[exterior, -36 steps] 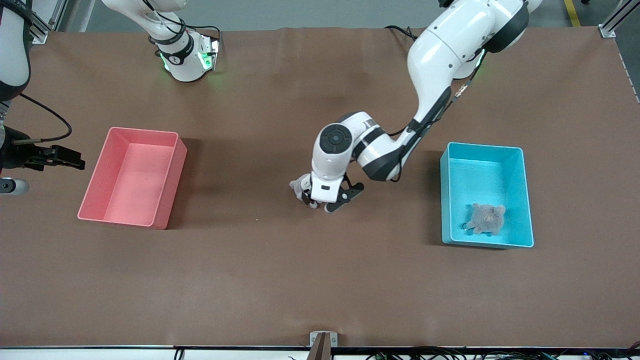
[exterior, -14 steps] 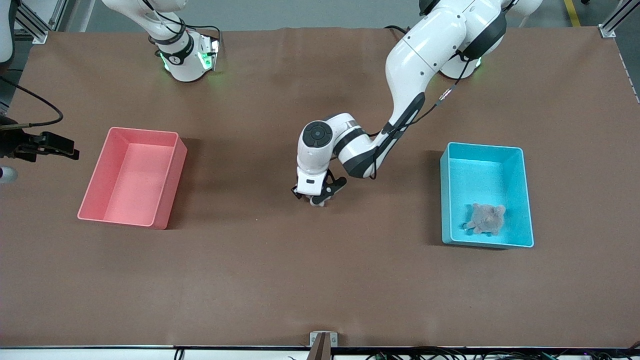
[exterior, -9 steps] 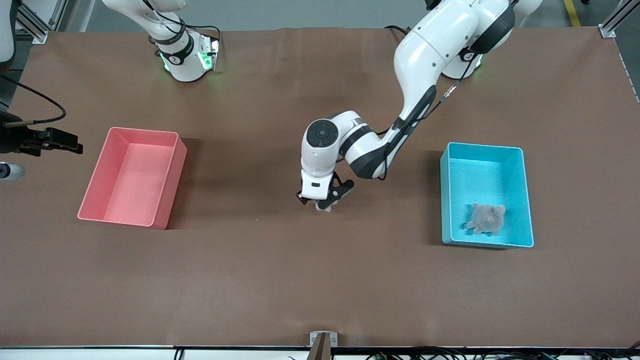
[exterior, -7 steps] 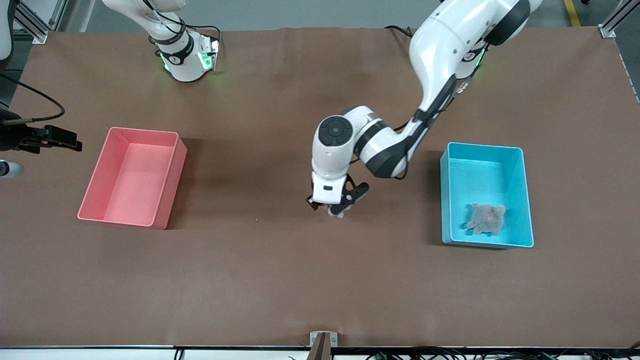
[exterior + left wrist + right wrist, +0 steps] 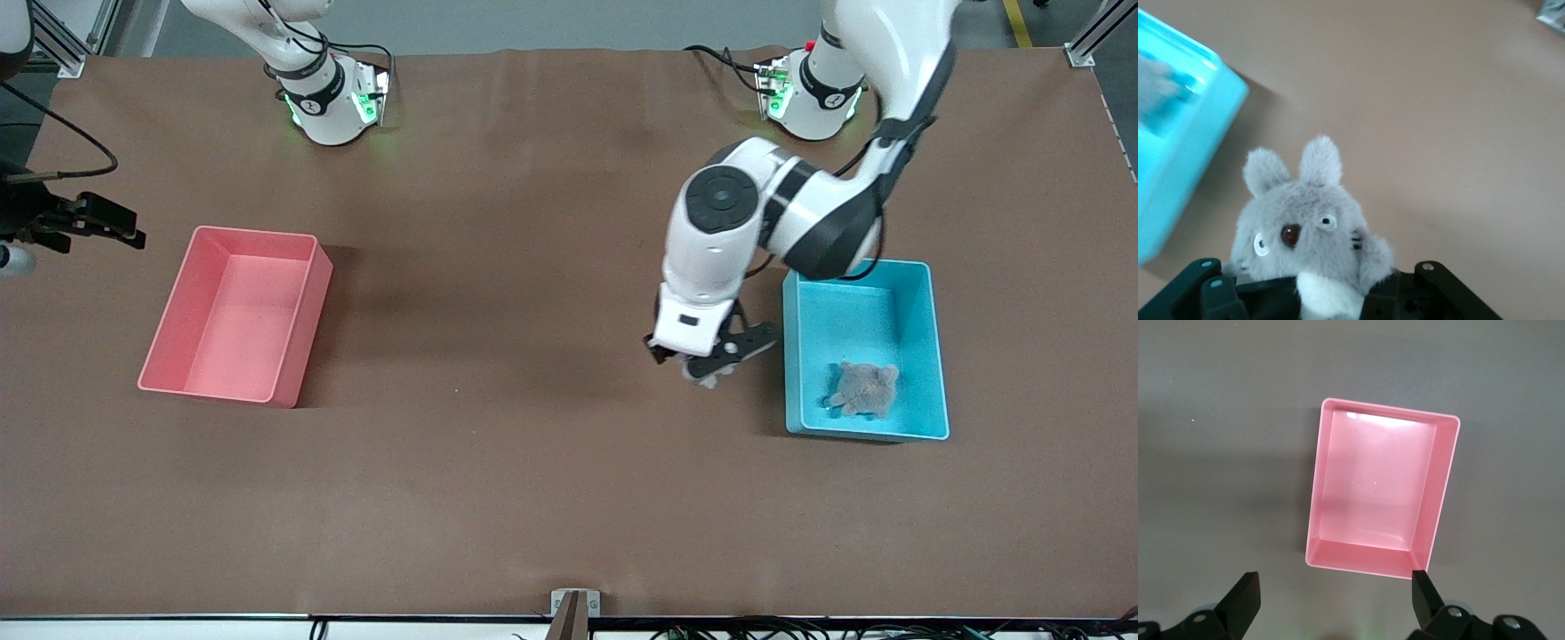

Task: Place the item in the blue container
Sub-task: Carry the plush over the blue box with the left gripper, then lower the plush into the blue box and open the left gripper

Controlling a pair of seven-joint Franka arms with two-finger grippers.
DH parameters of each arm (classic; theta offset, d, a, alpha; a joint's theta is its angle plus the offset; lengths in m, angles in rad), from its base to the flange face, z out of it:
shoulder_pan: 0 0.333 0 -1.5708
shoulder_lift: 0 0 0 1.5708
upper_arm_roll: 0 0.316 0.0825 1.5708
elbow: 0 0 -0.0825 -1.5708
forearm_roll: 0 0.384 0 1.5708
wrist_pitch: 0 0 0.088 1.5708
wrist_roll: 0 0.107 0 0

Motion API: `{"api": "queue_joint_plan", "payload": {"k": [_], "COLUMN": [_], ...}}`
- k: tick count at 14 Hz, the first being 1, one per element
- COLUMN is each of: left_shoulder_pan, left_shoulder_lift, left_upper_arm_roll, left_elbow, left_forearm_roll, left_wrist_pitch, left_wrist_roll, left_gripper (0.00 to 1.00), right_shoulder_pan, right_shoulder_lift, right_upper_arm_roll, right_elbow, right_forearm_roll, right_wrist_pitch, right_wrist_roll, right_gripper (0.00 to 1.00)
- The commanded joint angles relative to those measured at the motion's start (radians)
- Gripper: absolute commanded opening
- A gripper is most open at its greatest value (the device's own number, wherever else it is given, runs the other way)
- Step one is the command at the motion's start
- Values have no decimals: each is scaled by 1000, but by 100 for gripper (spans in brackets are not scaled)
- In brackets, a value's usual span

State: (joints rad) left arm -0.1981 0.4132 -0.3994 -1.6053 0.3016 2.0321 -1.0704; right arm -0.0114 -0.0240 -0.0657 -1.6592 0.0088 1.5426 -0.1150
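Plush fur fills the left wrist view: a small grey plush toy [image 5: 1313, 233] with two upright ears, white eyes and a white belly sits pinched between the black fingers [image 5: 1211, 293] of the left gripper [image 5: 709, 364], which holds it in the air over bare brown table [image 5: 498, 480], just beside the blue container [image 5: 933, 347] on the side toward the right arm's end. In the front view only a pale tuft of the toy shows below the gripper. The left arm comes from its base at the top of the front view, bends sharply at the elbow above the container's upper corner, and its white wrist points steeply down at the table. Inside the blue container, in the part nearer the front camera, lies a second grey-brown plush toy [image 5: 862, 388]. Well apart from the left gripper, toward the right arm's end of the table, stands an empty-looking pink bin [image 5: 178, 307]. The right gripper [image 5: 107, 227] waits high over the table edge near that bin, its fingers [image 5: 1241, 603] spread wide with nothing between them, looking straight down on the bin.
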Motion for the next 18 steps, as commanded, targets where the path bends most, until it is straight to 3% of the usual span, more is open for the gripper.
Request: {"api": "queue_joint_plan", "payload": {"k": [1, 4, 9, 11, 13, 14, 18], "left_shoulder_pan": [161, 291, 445, 488, 519, 519, 514], "left_shoulder_lift": [-195, -296, -284, -257, -243, -250, -243], "left_upper_arm_roll": [-41, -41, -41, -39, -39, -39, -39], "left_elbow": [-238, -364, -439, -444, -433, -418, -254], "left_forearm_roll": [-41, -41, -41, -42, -42, -45, -45], "left_wrist_pitch": [8, 22, 36, 36, 36, 33, -84], "left_wrist_roll": [200, 428, 598, 632, 645, 647, 647], "left_gripper": [0, 0, 4, 20, 81, 100, 100], "right_shoulder_pan": [-9, -9, -7, -4, -4, -2, -4], "right_shoulder_lift": [-65, -96, -94, -94, -94, -94, -93], "right_upper_arm_roll": [6, 6, 6, 6, 4, 3, 3], "right_elbow": [-74, -109, -102, -100, -100, -102, -100], "right_forearm_roll": [10, 8, 8, 8, 8, 8, 8], "right_wrist_pitch": [25, 40, 50, 59, 62, 62, 62], "right_wrist_roll": [5, 5, 5, 5, 3, 5, 5], "right_gripper": [100, 100, 100, 100, 100, 100, 100]}}
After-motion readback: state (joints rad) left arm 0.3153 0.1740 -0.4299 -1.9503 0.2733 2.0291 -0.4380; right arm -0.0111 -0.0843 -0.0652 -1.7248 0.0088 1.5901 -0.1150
